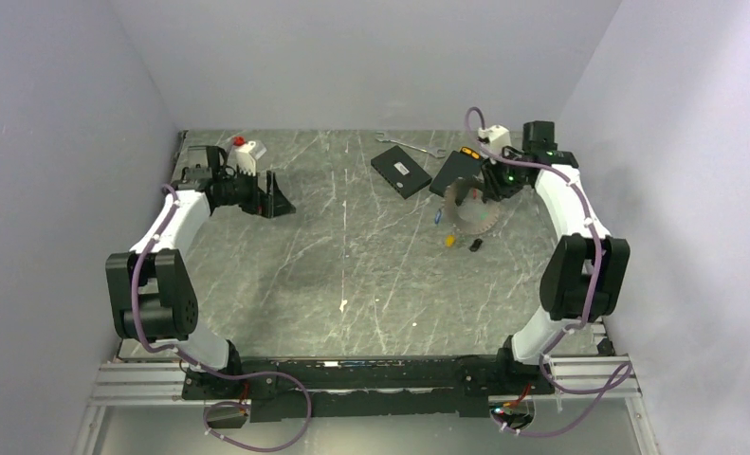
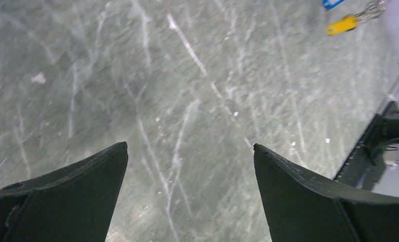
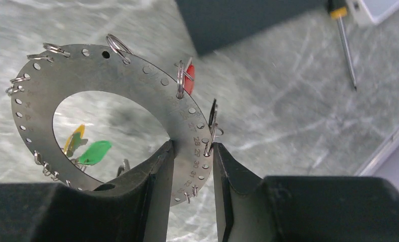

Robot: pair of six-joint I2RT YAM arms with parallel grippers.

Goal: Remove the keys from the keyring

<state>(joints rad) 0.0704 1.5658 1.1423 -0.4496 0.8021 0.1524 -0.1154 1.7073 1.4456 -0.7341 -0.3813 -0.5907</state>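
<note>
Since keys hang on it, progress: partial; removal unfinished.
Keyring [image 3: 187, 118]: flat perforated metal hoop, tilted above the table at 2 o'clock in the top view.
Right gripper [image 3: 193, 147]: narrow, pinching the hoop's band.
Left gripper [image 2: 189, 147]: wide, empty, at 10 o'clock.
Attached: red key [image 3: 189, 80], 12 o'clock from the grip.
Apparently off: black key [image 1: 475, 245], on the table.
Undetermined: green key [image 3: 95, 152], yellow key [image 3: 75, 140], seen through the hoop.
Bare split rings [image 3: 117, 45]: several, suggesting earlier removals.
</note>
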